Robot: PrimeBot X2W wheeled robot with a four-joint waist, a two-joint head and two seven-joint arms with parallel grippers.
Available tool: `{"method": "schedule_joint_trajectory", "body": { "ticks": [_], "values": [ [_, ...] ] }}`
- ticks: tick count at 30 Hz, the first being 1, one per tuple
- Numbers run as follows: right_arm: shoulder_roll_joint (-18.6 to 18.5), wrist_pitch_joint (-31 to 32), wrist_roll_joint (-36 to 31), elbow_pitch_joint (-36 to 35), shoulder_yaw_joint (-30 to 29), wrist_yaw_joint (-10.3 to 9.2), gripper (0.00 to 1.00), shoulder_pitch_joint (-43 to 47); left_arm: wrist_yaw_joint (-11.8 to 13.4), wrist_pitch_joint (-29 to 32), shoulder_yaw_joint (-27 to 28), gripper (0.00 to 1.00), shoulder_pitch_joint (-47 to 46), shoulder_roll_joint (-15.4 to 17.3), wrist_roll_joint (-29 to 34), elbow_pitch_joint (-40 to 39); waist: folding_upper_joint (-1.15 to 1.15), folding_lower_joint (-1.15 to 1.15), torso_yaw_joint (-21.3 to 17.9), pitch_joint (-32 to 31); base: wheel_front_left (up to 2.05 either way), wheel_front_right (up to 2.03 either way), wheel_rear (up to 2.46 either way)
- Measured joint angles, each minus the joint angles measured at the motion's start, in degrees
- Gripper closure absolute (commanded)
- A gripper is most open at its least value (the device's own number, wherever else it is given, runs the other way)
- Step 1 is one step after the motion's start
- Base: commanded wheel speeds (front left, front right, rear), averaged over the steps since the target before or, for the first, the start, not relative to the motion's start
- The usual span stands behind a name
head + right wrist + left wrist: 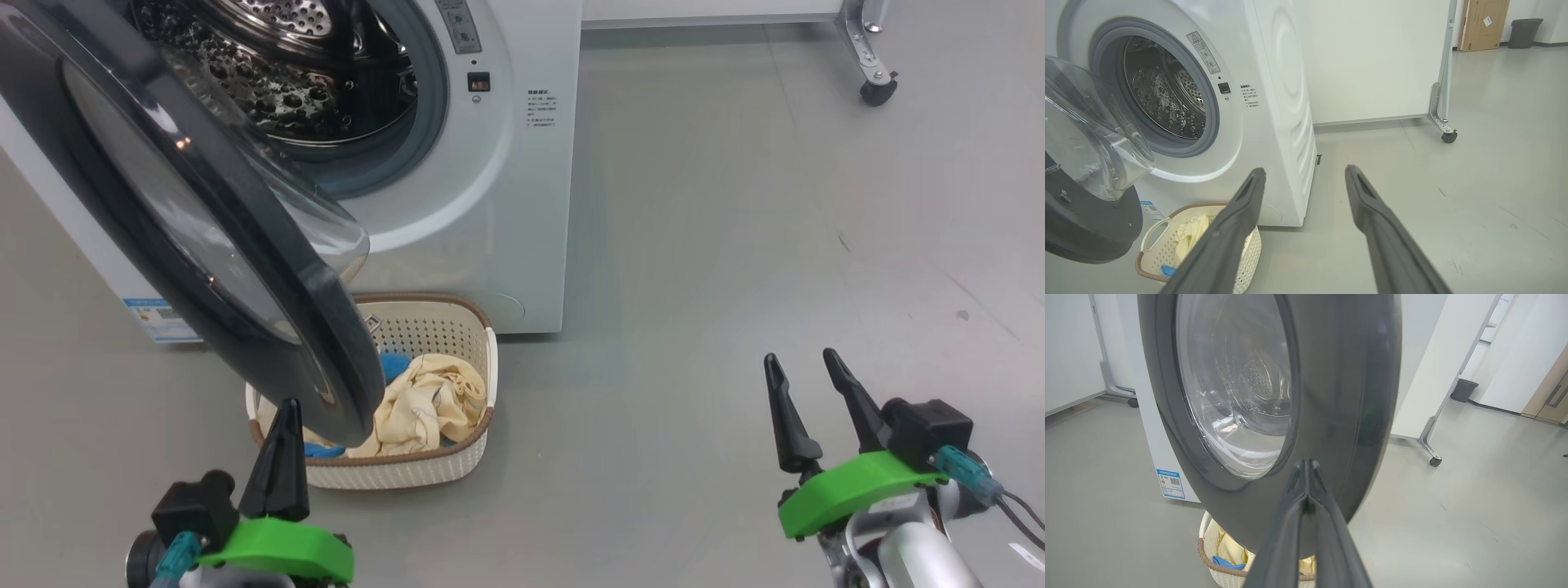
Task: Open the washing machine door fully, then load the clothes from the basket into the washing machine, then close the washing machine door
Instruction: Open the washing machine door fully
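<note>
Before the door (189, 219), closed left hand (286, 408) level

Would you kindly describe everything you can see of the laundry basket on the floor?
The basket is rectangular cream plastic with perforated walls, a brown woven-look rim and white side handles. It stands on the grey floor before the washing machine, holding pale yellow and blue clothes; the open door overhangs its left part.

Glossy grey floor (735, 245); white wheeled partition (1372, 61); perhaps a bin (1526, 32) beyond.
</note>
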Motion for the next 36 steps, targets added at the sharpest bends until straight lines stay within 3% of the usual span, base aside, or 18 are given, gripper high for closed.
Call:
{"method": "schedule_joint_trajectory", "body": {
  "ticks": [21,36],
  "values": [
    [0.1,0.0,-0.3,0.7,-0.1,0.00,0.00,0.0,0.0,0.0,4.4,1.00,-2.3,1.1,-0.6,-6.8,0.00,0.00,-0.1,-0.7,0.00,0.00,0.00],
    [0.3,0.0,-0.3,1.3,0.3,0.00,0.00,0.0,0.0,0.0,1.7,1.00,-8.6,2.0,-2.1,-15.1,0.00,0.00,-0.7,-1.7,0.00,0.00,0.00]
  ]
}}
